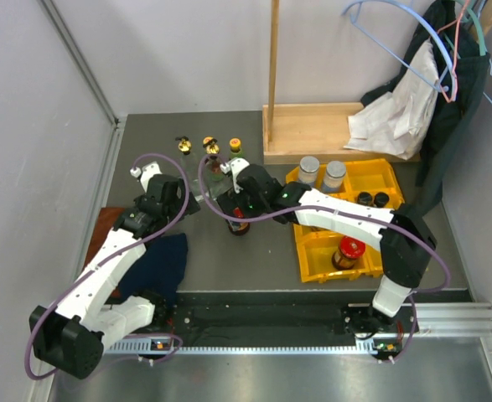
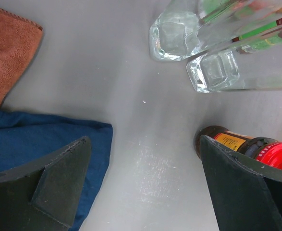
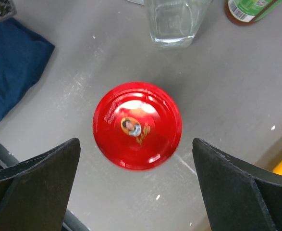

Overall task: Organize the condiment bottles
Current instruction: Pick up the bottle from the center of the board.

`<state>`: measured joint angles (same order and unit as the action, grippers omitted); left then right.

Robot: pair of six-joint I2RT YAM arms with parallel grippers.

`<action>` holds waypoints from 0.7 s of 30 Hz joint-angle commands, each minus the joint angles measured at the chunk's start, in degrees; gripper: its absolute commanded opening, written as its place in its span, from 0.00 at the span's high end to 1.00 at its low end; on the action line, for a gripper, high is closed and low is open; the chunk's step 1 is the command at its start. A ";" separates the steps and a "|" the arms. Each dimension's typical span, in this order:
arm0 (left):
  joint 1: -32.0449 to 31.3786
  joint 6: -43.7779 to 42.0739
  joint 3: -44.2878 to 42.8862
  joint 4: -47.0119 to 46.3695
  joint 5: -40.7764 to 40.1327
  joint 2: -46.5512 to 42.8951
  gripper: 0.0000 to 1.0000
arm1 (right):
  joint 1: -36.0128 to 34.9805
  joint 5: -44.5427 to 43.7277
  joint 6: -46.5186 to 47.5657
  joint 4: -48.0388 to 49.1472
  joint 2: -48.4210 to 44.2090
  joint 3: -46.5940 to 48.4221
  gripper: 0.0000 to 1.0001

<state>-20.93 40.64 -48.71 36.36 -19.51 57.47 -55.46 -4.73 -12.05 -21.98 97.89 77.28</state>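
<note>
A red-lidded dark jar stands on the grey table. My right gripper hangs open straight above it. In the right wrist view the red lid lies between the two spread fingers without touching them, right gripper. My left gripper is open just left of that jar, over bare table, left gripper; the jar shows behind its right finger. Two tall clear gold-stoppered bottles and an orange-capped bottle stand beyond. Their glass bases are ahead of the left gripper.
A yellow compartment bin at the right holds two silver-lidded jars, two small dark bottles and a red-lidded jar. A blue cloth and a brown cloth lie at the left. A wooden stand is behind.
</note>
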 commanded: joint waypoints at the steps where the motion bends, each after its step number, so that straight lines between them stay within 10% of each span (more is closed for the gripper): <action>1: 0.45 0.75 0.63 -2.35 0.70 -1.40 0.01 | -0.96 -0.45 0.10 2.73 1.95 3.58 0.01; 21: 0.98 0.93 1.16 -2.61 1.93 -1.84 0.01 | -1.67 -0.72 -0.25 3.43 4.86 4.37 0.11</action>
<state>-20.29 40.86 -48.16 36.05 -17.93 56.97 -56.05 -4.93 -12.19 -20.56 101.89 78.13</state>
